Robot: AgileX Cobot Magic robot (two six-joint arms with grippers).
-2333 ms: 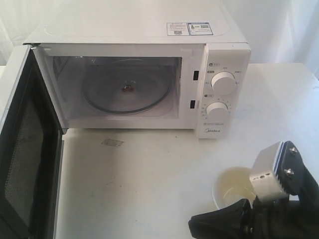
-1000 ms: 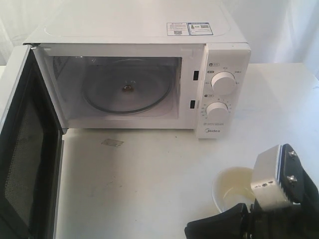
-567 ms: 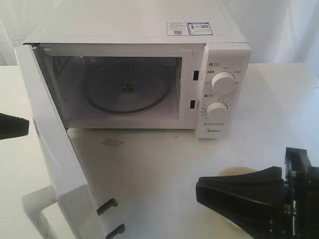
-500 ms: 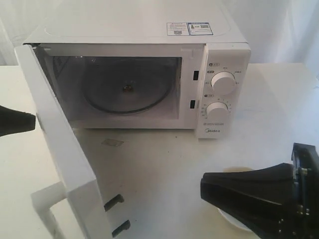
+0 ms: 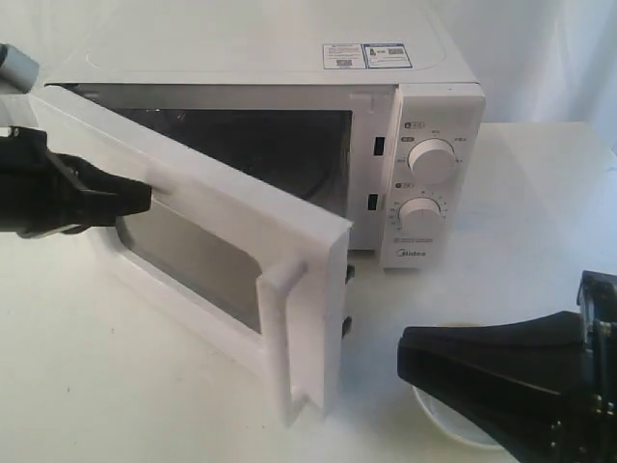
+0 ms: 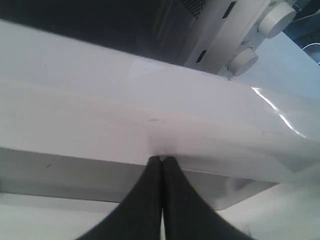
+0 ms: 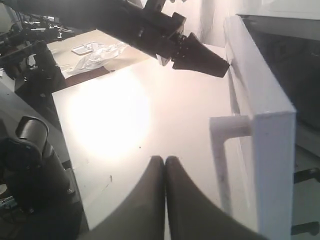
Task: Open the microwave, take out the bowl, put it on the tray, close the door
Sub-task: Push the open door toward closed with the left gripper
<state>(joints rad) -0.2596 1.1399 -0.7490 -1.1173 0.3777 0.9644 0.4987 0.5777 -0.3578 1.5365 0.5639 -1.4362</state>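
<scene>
The white microwave [image 5: 289, 48] stands at the back of the table, its door [image 5: 231, 207] about half open with the bar handle [image 5: 280, 328] toward the front. My left gripper [image 5: 147, 198] is shut, and its tips [image 6: 161, 159] press on the door's outer face above the window. My right gripper [image 5: 405, 352] is shut and empty, hovering well above the table at the front right. It covers most of the cream bowl [image 5: 445, 429], of which only a rim edge shows. No tray is in view.
The two knobs [image 5: 431, 159] are on the microwave's right panel. The white table [image 5: 145, 386] extends in front of the door. In the right wrist view the handle [image 7: 225, 150] is near my fingers, with clutter and equipment beyond the table's edge [image 7: 65, 100].
The door has swung from wide open to about half shut, with my left gripper coming in from the left against it. My right gripper has turned level over the bowl, hiding most of it.
</scene>
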